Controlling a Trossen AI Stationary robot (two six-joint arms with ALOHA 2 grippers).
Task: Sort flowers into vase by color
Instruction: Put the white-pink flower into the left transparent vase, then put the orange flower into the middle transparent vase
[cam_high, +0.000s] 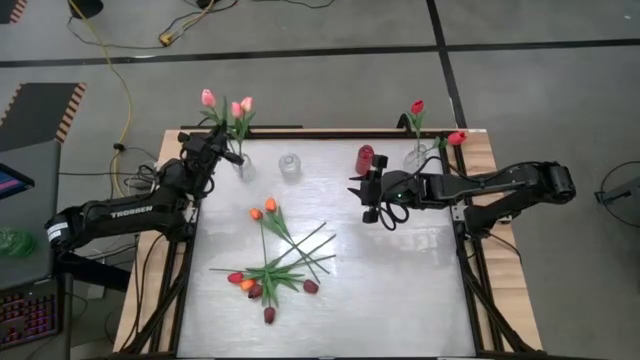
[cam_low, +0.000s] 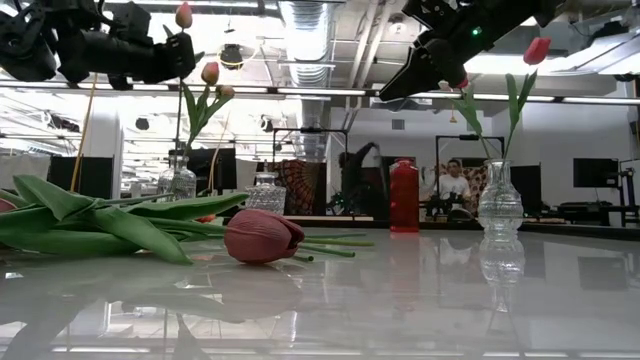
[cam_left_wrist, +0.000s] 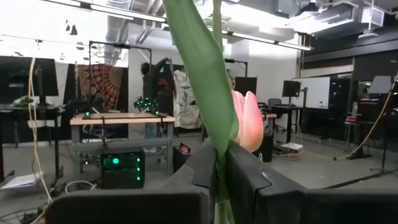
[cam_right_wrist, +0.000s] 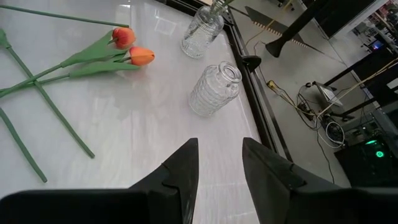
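My left gripper (cam_high: 226, 148) (cam_left_wrist: 221, 155) is at the far-left clear vase (cam_high: 241, 166) and is shut on a pink tulip whose head (cam_left_wrist: 249, 121) (cam_high: 208, 98) stands above it. Two more pink tulips (cam_high: 242, 106) stand in that vase. My right gripper (cam_high: 362, 197) (cam_right_wrist: 219, 155) hovers open over the table, near the red vase (cam_high: 366, 158), touching nothing. Two red tulips (cam_high: 417, 107) stand in the far-right clear vase (cam_high: 418, 157). Several orange, red and maroon tulips (cam_high: 275, 262) lie crossed on the table, with two orange heads (cam_right_wrist: 134, 47) in the right wrist view. My left gripper pinches the pink tulip's green stem and leaf (cam_left_wrist: 216, 134) between its two fingers (cam_left_wrist: 252, 180), below the head. The fingers come roughly level from the table's near-left side, lying across the stem. The tulip stands upright, and its lower stem runs down toward the vase (cam_low: 180, 180).
An empty clear vase (cam_high: 290, 165) (cam_right_wrist: 214, 90) stands between the pink-tulip vase and the red vase (cam_low: 403, 195). A maroon tulip head (cam_low: 262, 237) lies close to the low camera. Bare tabletop lies under my right gripper and toward the near-right corner (cam_high: 420, 300).
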